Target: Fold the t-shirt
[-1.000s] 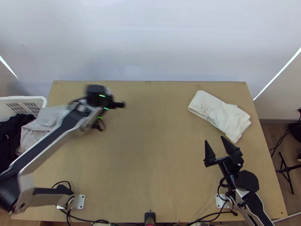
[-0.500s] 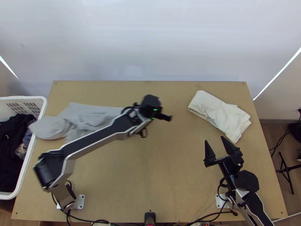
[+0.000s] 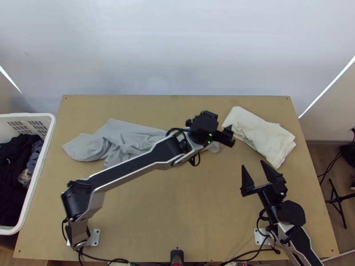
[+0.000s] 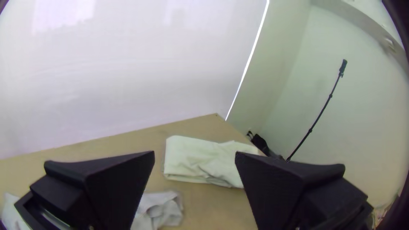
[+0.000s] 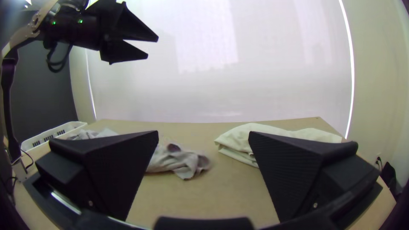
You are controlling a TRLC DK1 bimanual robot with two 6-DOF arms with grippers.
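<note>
The shirt (image 3: 122,139) lies left of centre on the worktop (image 3: 177,199), its long axis running side to side, roughly along the far edge. Its broader part is towards the basket (image 3: 26,115), and it narrows towards the white cloth (image 3: 259,133); which end is the collar cannot be told. It is pale grey, loosely bunched and creased, with a rounded lobe at the basket end and a peak towards the far edge. The left arm crosses above it, the left pincer (image 3: 227,135) raised past its narrow end with fingers apart. The right pincer (image 3: 252,164), near the folded white cloth, also has its fingers spread.
</note>
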